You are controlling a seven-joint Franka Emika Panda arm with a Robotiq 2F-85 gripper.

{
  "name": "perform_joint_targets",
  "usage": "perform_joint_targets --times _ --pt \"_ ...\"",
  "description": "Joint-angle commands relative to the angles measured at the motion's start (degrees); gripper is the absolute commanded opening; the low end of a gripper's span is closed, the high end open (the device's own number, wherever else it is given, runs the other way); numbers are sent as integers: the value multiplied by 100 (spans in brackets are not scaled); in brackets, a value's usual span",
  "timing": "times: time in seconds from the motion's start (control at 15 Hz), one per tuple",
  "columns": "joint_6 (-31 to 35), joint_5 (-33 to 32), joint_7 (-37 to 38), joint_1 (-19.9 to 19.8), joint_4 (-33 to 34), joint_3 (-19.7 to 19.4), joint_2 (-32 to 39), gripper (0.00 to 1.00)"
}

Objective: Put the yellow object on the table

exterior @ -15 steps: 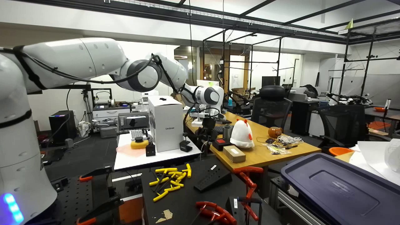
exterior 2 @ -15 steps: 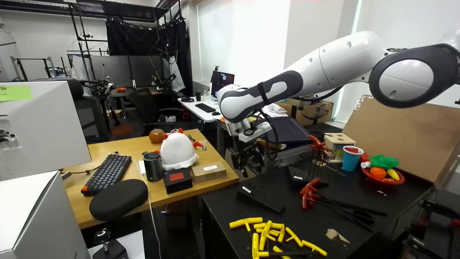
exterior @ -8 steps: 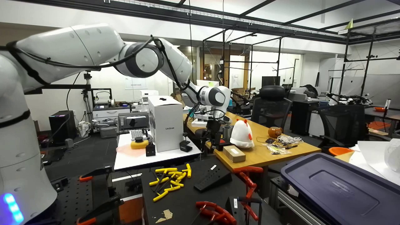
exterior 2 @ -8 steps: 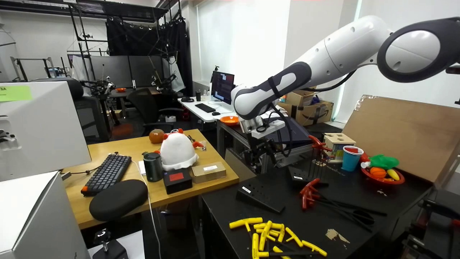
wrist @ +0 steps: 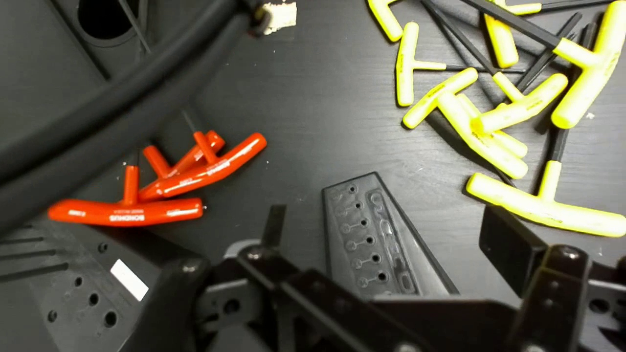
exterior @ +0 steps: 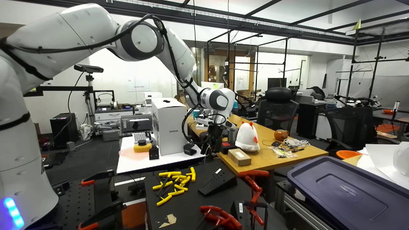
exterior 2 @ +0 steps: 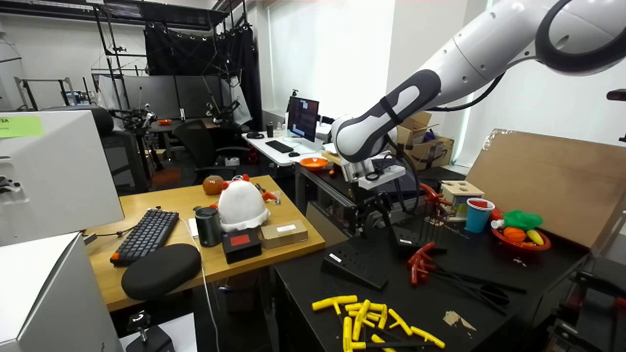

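Several yellow T-handle hex keys lie in a loose pile on the black table [exterior: 188, 220]. Their handles show in both exterior views [exterior: 170, 174] [exterior 2: 361, 320] and at the upper right of the wrist view [wrist: 547, 205]. My gripper [wrist: 391, 237] is open and empty, its fingers wide apart. In both exterior views it hangs above the far part of the black table [exterior: 211, 152] [exterior 2: 363, 229], apart from the yellow keys. A black sloped holder with holes [wrist: 362, 234] shows below, between the fingers, and is not gripped.
Red T-handle keys [wrist: 129, 212] [exterior 2: 419, 264] lie beside a second black holder [wrist: 83, 298], where more stand upright. A wooden desk [exterior 2: 293, 254] bears a small cardboard box [exterior 2: 283, 233] and a white plush toy [exterior 2: 241, 205]. A blue cup [exterior 2: 477, 217] and red bowl [exterior 2: 521, 244] stand on the black table.
The arm's upper links have risen. My gripper has shifted rightward in the exterior view with the blue cup, over the black table. The yellow keys have not moved.
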Motion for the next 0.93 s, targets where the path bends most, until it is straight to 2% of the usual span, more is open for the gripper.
perform_joint_targets --times 0.0,0.87 --pt "614 337 -151 -91 -1350 -54 -866 100" --pt "3193 884 -746 -471 -4960 -91 -2982 100"
